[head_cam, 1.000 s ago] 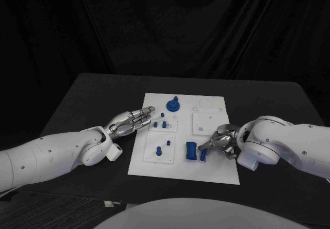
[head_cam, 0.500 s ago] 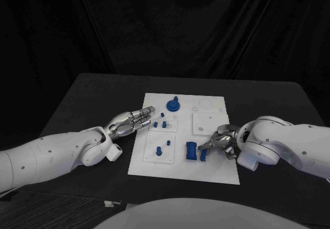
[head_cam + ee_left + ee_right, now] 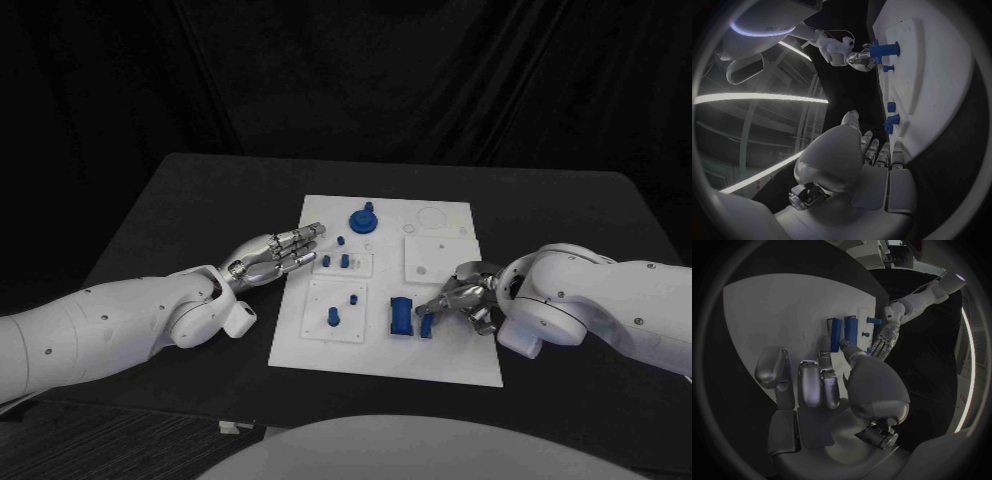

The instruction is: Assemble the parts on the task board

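The right robot hand [image 3: 464,300], fingers curled at the long blue part [image 3: 400,316] lying lengthwise on the task board [image 3: 387,355], is nearer it than the open, empty left robot hand [image 3: 274,254], though I cannot tell whether it grips.

Right hand [image 3: 464,300] grip undeterminable

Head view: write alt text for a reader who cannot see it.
A white task board with small blue parts lies on a black table. The right hand touches the parts near the board's right side; the left hand rests open at its left edge.
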